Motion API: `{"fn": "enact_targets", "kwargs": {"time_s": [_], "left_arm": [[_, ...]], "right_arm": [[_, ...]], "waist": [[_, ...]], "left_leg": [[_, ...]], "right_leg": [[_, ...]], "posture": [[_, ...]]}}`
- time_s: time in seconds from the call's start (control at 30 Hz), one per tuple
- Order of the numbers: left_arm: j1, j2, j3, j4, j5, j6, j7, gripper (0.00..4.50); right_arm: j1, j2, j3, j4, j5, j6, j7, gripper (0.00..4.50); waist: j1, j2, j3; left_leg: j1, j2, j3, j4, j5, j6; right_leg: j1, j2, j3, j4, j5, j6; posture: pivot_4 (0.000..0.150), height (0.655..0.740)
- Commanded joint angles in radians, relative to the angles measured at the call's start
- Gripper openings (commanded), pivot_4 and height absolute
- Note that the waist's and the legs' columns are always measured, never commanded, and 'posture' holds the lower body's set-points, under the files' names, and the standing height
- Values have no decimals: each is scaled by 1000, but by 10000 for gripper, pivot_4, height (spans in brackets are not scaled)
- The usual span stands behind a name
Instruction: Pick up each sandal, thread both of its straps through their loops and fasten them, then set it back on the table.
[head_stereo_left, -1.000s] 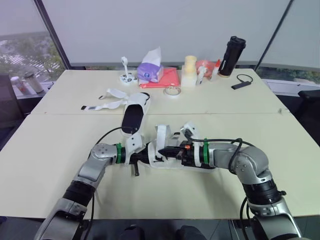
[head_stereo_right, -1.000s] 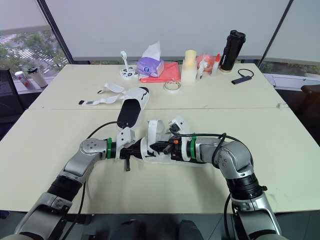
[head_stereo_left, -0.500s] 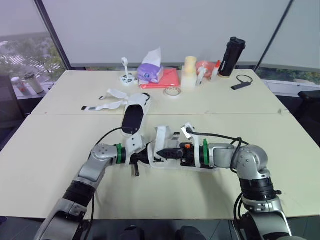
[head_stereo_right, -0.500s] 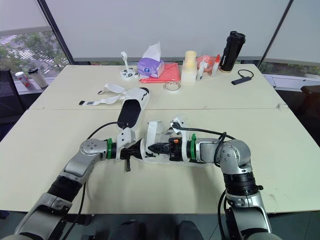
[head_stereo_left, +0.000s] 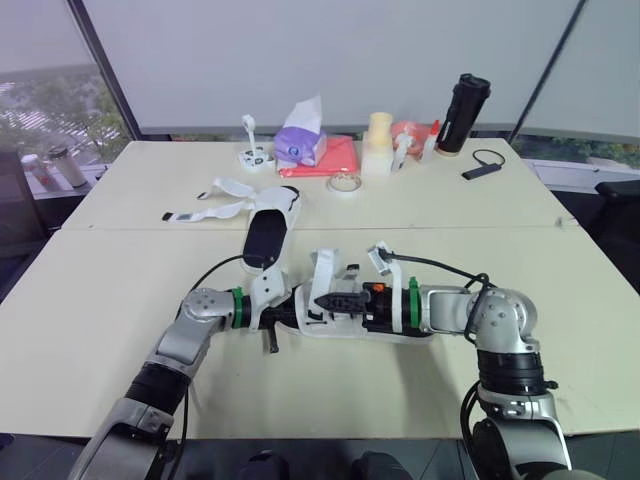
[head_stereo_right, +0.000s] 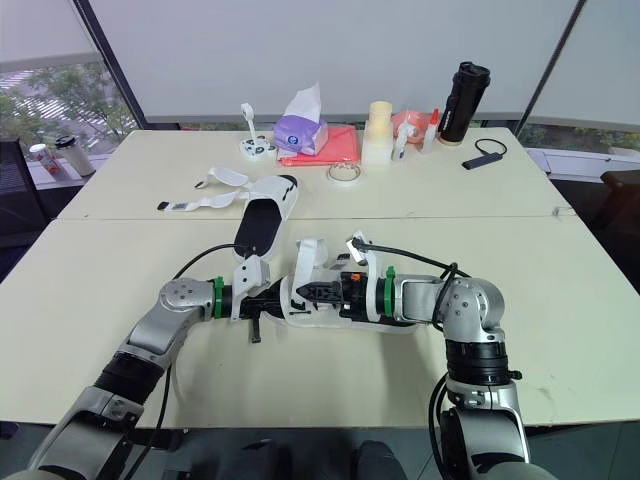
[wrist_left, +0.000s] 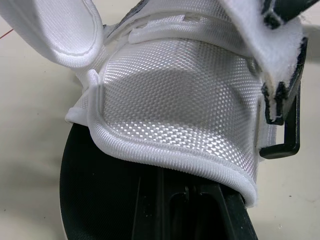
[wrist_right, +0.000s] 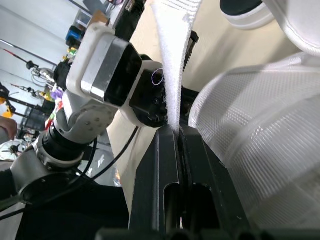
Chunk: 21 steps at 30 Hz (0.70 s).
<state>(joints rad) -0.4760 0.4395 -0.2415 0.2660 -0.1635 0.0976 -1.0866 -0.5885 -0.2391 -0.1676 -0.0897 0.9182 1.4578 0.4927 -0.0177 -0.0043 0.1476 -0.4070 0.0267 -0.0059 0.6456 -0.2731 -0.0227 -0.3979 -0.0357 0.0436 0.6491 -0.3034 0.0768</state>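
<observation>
Centrally, right pincer (wrist_right: 176, 131) clamps the sandal (wrist_left: 180, 100) strap (wrist_right: 172, 60), left pincer (head_stereo_left: 288, 313) grips its side; tissue (head_stereo_left: 308, 110) pokes from purple pack (head_stereo_left: 298, 146).

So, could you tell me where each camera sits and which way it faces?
Left eye view: on the head, facing forward and down over the table; left gripper and right gripper meet at the near sandal.
Right eye view: beside it, same scene and arms.
Left wrist view: on the left wrist, facing along its gripper at the sandal's mesh upper and buckle loop.
Right wrist view: on the right wrist, facing along its fingers, pinched on a white strap, toward the left arm.
Shared: both wrist views show the mesh upper.
</observation>
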Motion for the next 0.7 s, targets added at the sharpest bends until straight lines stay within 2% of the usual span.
{"fn": "enact_targets", "kwargs": {"time_s": [0.03, 0.7], "left_arm": [[34, 15, -27, 52, 51, 26, 17, 0], [36, 18, -26, 53, 53, 25, 18, 0]], "right_arm": [[-24, 13, -29, -10, 32, 8, -9, 190], [57, -86, 118, -40, -35, -55, 31, 190]], "waist": [[0, 0, 0], [0, 0, 0]], "left_leg": [[0, 0, 0, 0, 0, 0], [0, 0, 0, 0, 0, 0]], "right_leg": [[0, 0, 0, 0, 0, 0], [0, 0, 0, 0, -1, -2]], "posture": [[1500, 7400], [1500, 7400]]}}
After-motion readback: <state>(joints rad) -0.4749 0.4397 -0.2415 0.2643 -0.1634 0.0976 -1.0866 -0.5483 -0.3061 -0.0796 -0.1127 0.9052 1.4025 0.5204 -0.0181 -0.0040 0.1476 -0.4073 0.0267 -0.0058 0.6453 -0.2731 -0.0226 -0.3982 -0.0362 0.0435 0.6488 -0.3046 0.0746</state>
